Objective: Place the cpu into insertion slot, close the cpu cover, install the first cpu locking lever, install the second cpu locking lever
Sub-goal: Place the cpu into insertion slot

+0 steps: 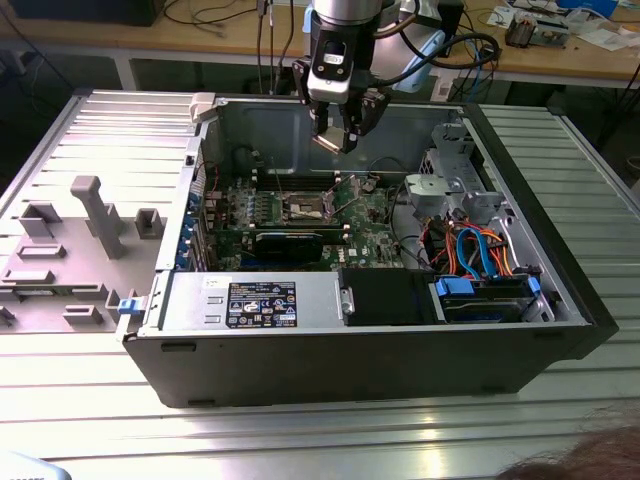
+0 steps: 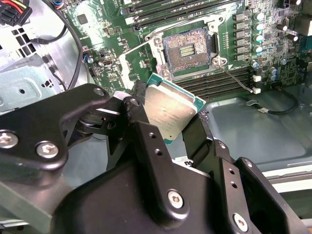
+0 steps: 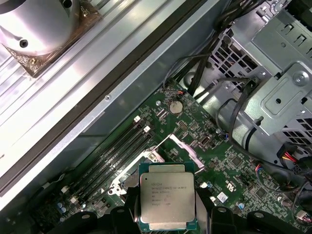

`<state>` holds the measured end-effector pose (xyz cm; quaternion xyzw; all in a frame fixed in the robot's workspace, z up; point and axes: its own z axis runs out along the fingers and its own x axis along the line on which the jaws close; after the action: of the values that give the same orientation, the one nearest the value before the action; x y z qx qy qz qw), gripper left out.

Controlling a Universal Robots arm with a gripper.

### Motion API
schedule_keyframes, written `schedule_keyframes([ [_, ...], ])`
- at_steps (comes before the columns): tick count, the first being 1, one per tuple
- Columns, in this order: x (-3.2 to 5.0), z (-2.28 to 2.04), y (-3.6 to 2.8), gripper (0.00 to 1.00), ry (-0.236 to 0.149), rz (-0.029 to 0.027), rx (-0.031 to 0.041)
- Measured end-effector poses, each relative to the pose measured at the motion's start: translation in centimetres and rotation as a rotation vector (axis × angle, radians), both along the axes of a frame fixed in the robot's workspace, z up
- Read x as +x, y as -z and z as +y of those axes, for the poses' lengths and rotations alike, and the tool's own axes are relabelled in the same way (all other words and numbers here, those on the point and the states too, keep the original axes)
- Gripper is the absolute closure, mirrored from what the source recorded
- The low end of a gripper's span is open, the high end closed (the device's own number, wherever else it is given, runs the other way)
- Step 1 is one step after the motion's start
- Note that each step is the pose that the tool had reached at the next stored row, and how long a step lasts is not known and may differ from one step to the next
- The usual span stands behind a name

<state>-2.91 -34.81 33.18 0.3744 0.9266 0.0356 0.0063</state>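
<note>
Currently, one cpu (image 2: 168, 109) is being clamped by the gripper (image 1: 335, 135) at the exterior view's upper centre, above one insertion slot (image 2: 187, 46).

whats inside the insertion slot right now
Only its bare contact field shows in the insertion slot; no chip. The cpu, clamped in the gripper, hides most of it in the first wrist view.
</note>
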Motion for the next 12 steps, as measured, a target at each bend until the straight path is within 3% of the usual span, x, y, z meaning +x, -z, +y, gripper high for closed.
schedule_keyframes([
  [12, 0.00, 0.00, 0.00, 0.45, 0.009, 0.0000, 0.0000],
])
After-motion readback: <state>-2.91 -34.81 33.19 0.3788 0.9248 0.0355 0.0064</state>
